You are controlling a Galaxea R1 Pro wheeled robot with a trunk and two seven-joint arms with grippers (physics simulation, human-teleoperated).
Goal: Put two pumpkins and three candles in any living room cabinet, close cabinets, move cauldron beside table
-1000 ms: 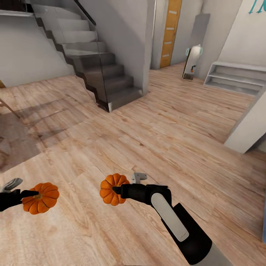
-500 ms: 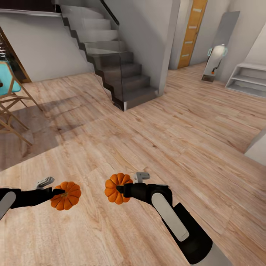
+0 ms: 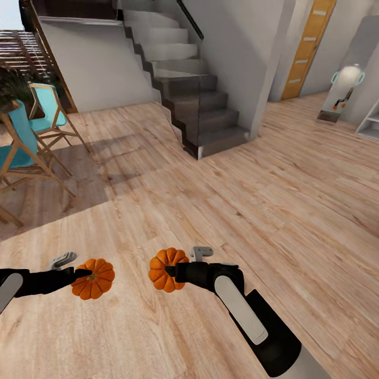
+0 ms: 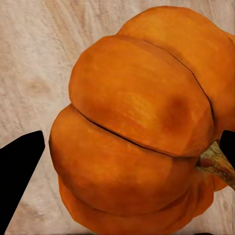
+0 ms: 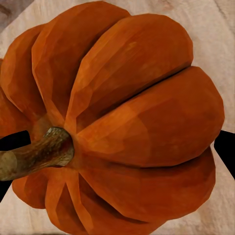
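Claws (image 3: 84,273) (image 3: 171,271) gripping pumpkins (image 3: 95,285); staircase (image 3: 200,100) ahead.

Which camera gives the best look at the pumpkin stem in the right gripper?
The right wrist view: the stem is close and brown, though the picture's left edge clips its tip. In the head view that pumpkin is small, with the right gripper covering its middle.

The picture's left edge cuts off the turquoise chairs (image 3: 21,138); the right edge clips the white shelf (image 3: 370,122).

two pumpkins (image 3: 93,286) (image 3: 164,269), two teal chairs (image 3: 47,113) (image 3: 18,142), one staircase (image 3: 195,100).
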